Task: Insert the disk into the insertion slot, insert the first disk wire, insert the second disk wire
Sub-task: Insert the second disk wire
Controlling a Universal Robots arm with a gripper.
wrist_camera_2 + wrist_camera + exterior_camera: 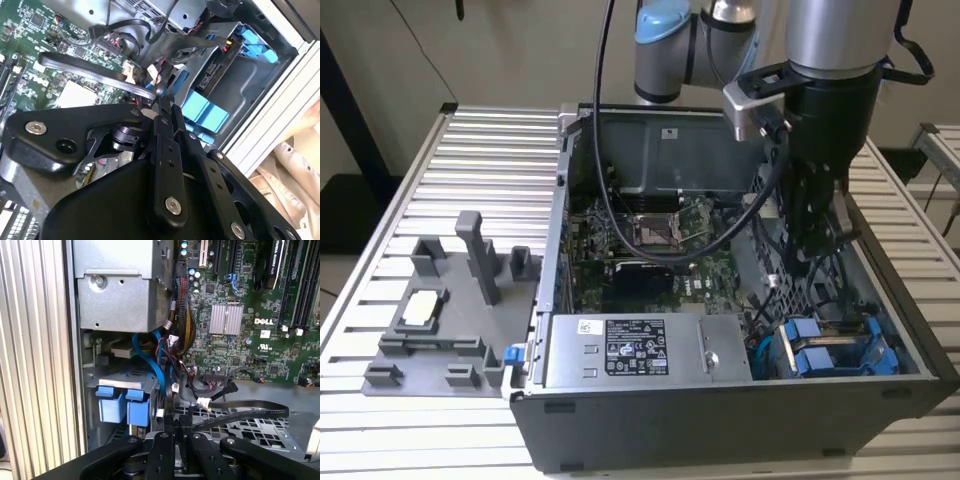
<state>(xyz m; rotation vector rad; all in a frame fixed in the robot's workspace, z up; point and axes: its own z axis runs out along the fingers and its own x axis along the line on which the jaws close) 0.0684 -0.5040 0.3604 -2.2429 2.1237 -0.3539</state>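
Note:
The disk's bright blue carrier sits low in the grey drive cage at the case's front corner, on the exterior view's right; its two blue tabs also show in both wrist views. The perforated grey cage with the insertion slot surrounds it. My gripper hangs inside the case just above and behind the cage. Its fingers are pressed together on the end of a flat black disk wire, which loops away from the cage. A blue wire runs down beside the carrier.
A silver box with a black-and-white sticker lies along the case's front, beside the cage. The green motherboard fills the middle, and a bundle of loose cables hangs beside my gripper. A grey fixture plate rests on the slatted table.

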